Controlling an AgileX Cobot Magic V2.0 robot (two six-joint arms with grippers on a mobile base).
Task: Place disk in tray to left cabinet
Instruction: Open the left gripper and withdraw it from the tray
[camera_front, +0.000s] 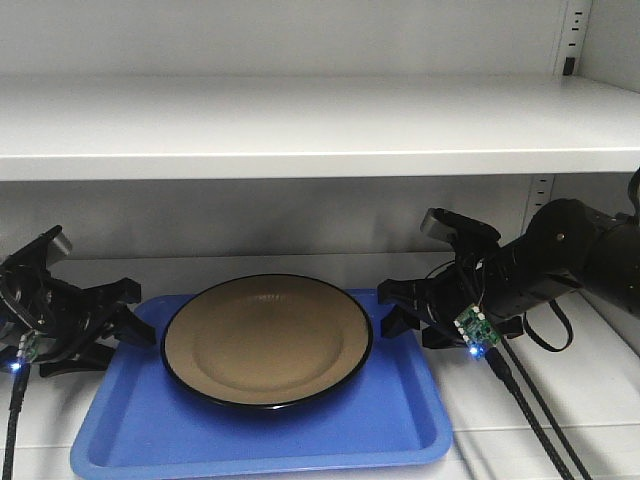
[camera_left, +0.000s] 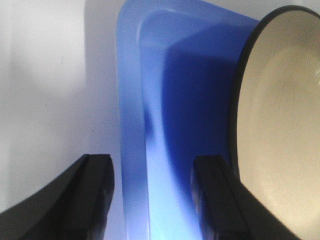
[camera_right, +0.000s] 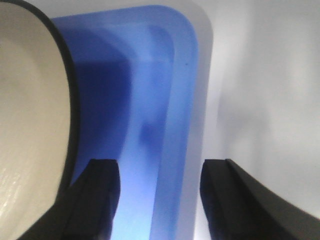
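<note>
The tan disk (camera_front: 268, 340) with its thin black rim lies flat in the blue tray (camera_front: 250, 440). The tray rests on a lower shelf (camera_front: 600, 385) of the pale left cabinet. My left gripper (camera_front: 125, 314) is open at the tray's left edge. In the left wrist view the tray rim (camera_left: 132, 100) runs between the left gripper's (camera_left: 152, 165) two fingers, with the disk (camera_left: 280, 110) just inside. My right gripper (camera_front: 398, 308) is open at the tray's right edge. The right wrist view shows the rim (camera_right: 186, 100) between the right gripper's (camera_right: 160, 167) fingers, beside the disk (camera_right: 30, 100).
An upper shelf (camera_front: 300, 125) overhangs the tray at close height. Perforated upright strips (camera_front: 541, 195) stand at the back right. Black cables (camera_front: 530, 400) trail from the right arm over the shelf. A cable (camera_front: 12, 420) hangs from the left arm.
</note>
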